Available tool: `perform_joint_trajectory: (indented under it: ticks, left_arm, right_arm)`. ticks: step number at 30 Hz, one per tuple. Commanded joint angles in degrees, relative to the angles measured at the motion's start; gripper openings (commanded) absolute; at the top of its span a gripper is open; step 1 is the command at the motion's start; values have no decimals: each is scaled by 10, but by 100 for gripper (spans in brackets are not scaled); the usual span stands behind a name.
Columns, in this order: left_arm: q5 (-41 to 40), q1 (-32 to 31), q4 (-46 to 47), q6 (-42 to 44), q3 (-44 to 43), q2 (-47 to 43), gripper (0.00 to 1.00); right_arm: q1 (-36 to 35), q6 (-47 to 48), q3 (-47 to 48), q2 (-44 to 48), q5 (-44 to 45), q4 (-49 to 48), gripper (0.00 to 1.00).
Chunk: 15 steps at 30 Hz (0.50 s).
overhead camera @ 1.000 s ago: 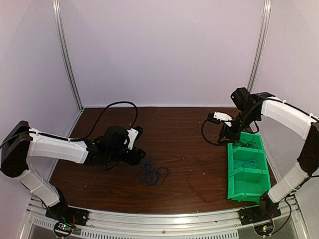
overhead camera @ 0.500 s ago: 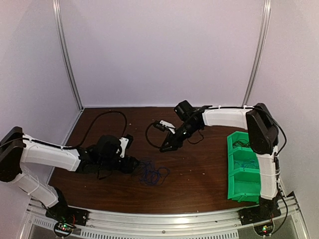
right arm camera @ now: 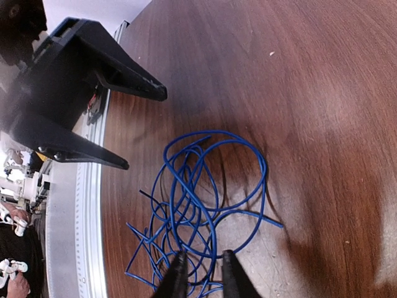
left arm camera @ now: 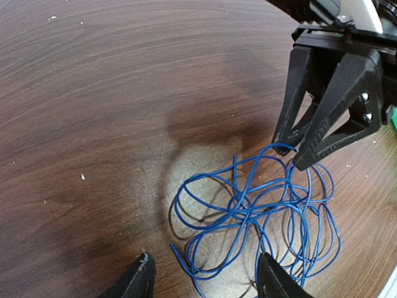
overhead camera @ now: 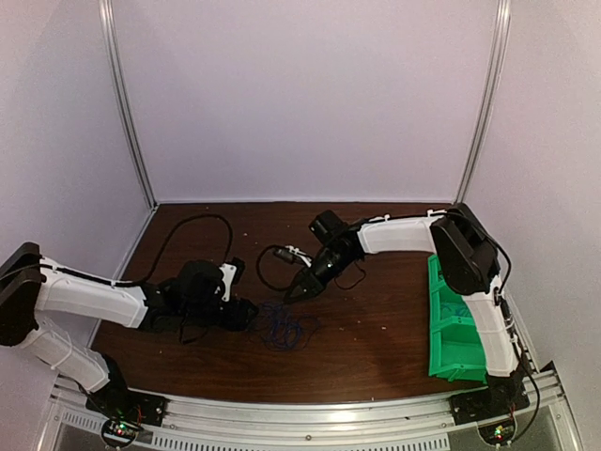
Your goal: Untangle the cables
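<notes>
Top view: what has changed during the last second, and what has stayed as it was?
The right gripper swung from above the green bin across the table to the far edge of the blue cables, and its jaws narrowed over a strand; a firm grip is not clear. The left gripper dropped slightly toward them, open. The cables and bin stayed put.

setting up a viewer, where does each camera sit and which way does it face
Top external: high behind the robot, looking down on the table; left arm and right arm show.
Left wrist: low, facing the blue cables and right gripper; own fingertips at bottom.
Right wrist: low, facing the left gripper; own fingertips at bottom.
Shared: all three show the blue cables.
</notes>
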<state>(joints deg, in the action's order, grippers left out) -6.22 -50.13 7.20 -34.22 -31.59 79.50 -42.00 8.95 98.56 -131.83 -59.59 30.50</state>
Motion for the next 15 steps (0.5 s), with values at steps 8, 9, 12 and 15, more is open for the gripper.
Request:
perform_joint_trajectory:
  ticks: [8,9,12,15]
  left_arm:
    - [24,2,99,43,-2,-16,56]
    - [25,2,122,54,1,-29,56]
    - [20,2,203,101,17,-58,58]
    - [47,2,267,143,-1,-42,59]
  right_arm:
    - [-3,14,33,51,-37,17,0]
    - [-4,21,33,64,-41,21,0]
    - [-4,26,38,96,-56,32,0]
    - [-5,33,43,125,-56,39,0]
